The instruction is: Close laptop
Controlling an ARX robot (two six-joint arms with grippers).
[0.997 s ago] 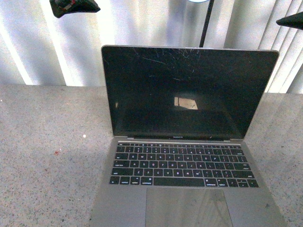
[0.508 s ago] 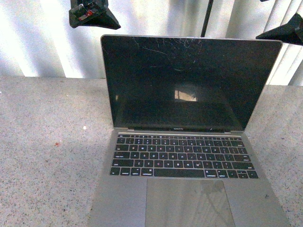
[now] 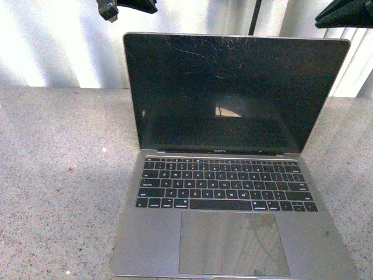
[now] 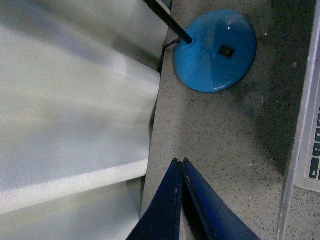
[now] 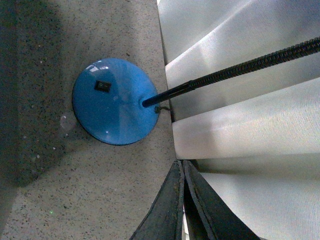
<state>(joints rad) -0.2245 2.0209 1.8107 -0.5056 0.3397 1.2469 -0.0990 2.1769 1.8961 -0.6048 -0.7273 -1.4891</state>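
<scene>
The laptop (image 3: 227, 175) stands open on the speckled grey table (image 3: 58, 192), its scratched black screen upright and facing me, black keys and large trackpad below. My left gripper (image 3: 125, 7) is shut and empty, high above and behind the screen's top left corner. My right gripper (image 3: 345, 14) is shut and empty, high by the screen's top right corner. In the left wrist view the shut left gripper (image 4: 180, 161) hangs over bare table behind the laptop's edge (image 4: 307, 150). In the right wrist view the shut right gripper (image 5: 181, 162) hangs over the table's back edge.
A lamp with a round blue base (image 4: 215, 50) and black gooseneck stem (image 5: 240, 67) stands on the table behind the laptop; its stem (image 3: 254, 17) rises behind the screen. White vertical blinds (image 3: 64, 52) run along the table's far edge.
The view has shifted so the laptop's screen top sits higher and more of the trackpad shows. Both grippers now sit higher in the frame, the left one further right.
</scene>
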